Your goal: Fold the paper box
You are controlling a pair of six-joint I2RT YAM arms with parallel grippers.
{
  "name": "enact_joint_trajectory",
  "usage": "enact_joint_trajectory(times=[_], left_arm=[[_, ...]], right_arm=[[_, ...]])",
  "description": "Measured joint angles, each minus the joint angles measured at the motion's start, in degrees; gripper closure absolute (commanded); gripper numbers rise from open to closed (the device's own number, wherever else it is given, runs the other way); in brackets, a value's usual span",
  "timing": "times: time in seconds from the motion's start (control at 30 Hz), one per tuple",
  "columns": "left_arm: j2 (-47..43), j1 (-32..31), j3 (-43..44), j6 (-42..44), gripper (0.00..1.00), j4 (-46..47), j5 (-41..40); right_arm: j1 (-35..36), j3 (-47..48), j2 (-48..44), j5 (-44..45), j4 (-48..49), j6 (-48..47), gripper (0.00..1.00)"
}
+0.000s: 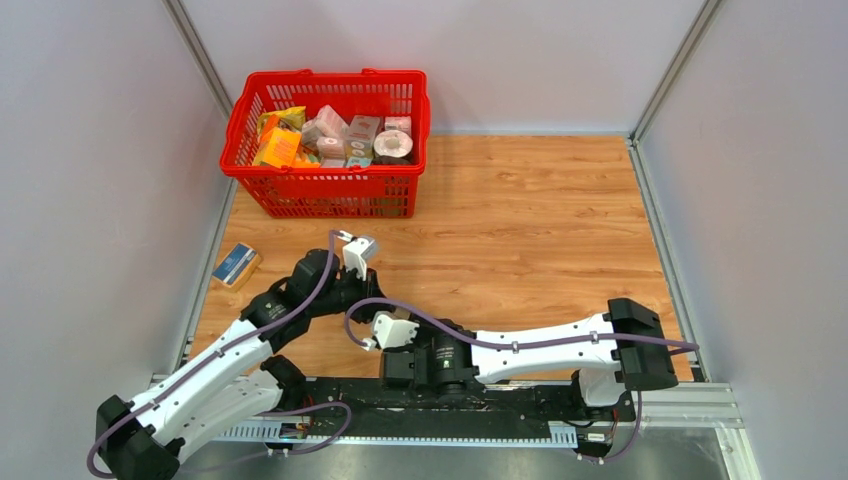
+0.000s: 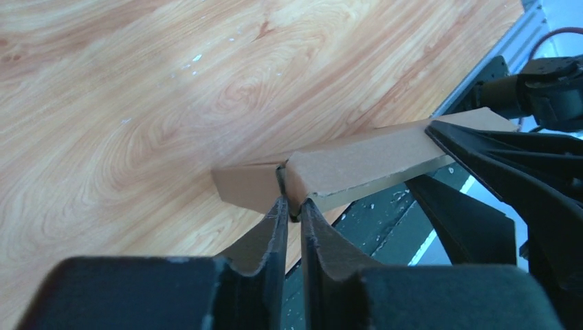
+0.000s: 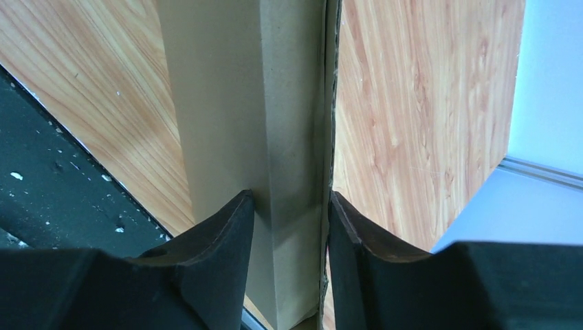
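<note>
The paper box (image 2: 357,165) is plain brown cardboard, held partly folded just above the wooden table near its front edge. My left gripper (image 2: 292,210) is shut on a thin edge of it at a notch between two panels. My right gripper (image 3: 290,206) is shut on a folded panel of the same box (image 3: 261,124), one finger on each side. The right gripper's black fingers (image 2: 495,161) also show in the left wrist view, on the far end of the strip. In the top view the two wrists meet left of centre and hide the box.
A red basket (image 1: 325,195) full of groceries stands at the back left. A small blue-and-tan packet (image 1: 236,265) lies by the left wall. The black base rail (image 1: 500,400) runs along the front edge. Grey walls enclose the table.
</note>
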Motion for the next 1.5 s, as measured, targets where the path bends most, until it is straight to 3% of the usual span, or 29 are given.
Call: enact_joint_trajectory(times=[0.1, 0.4, 0.47, 0.57, 0.77, 0.9, 1.3, 1.5], left_arm=[[-2.08, -0.11, -0.7, -0.59, 0.6, -2.19, -1.05], [-16.31, -0.2, -1.79, -5.9, 0.52, -13.62, -4.42], [-18.18, -0.13, -0.28, -7.21, 0.52, -15.69, -5.77], [-14.82, 1.01, 4.11, -9.01, 0.66, -15.91, -5.01], [-0.04, 3.65, 9.88, -13.57, 0.83, -5.11, 1.84], [6.91, 3.89, 8.31, -17.38, 0.86, 3.82, 8.2], [8.9, 3.89, -4.68, -21.84, 0.89, 18.51, 12.87], [8.39, 3.89, -7.69, -22.21, 0.89, 24.3, 12.9]], right_arm=[[0.46, -0.09, 0.13, 1.03, 0.02, 0.26, 0.61], [0.76, -1.84, -0.26, 2.99, 1.92, -0.37, 0.6], [0.76, -2.67, -0.79, 3.04, 2.93, -0.76, 0.58], [0.76, -3.61, -1.55, 2.99, 4.11, -1.2, 0.57], [0.76, -4.11, -1.62, 3.04, 4.76, -1.6, 0.55], [0.68, -4.22, -1.62, 2.93, 5.03, -1.6, 0.55], [-0.76, -5.18, -3.48, -0.24, 6.95, -1.75, 0.53], [-2.19, -6.05, -5.05, -3.39, 8.22, -1.38, 0.35]])
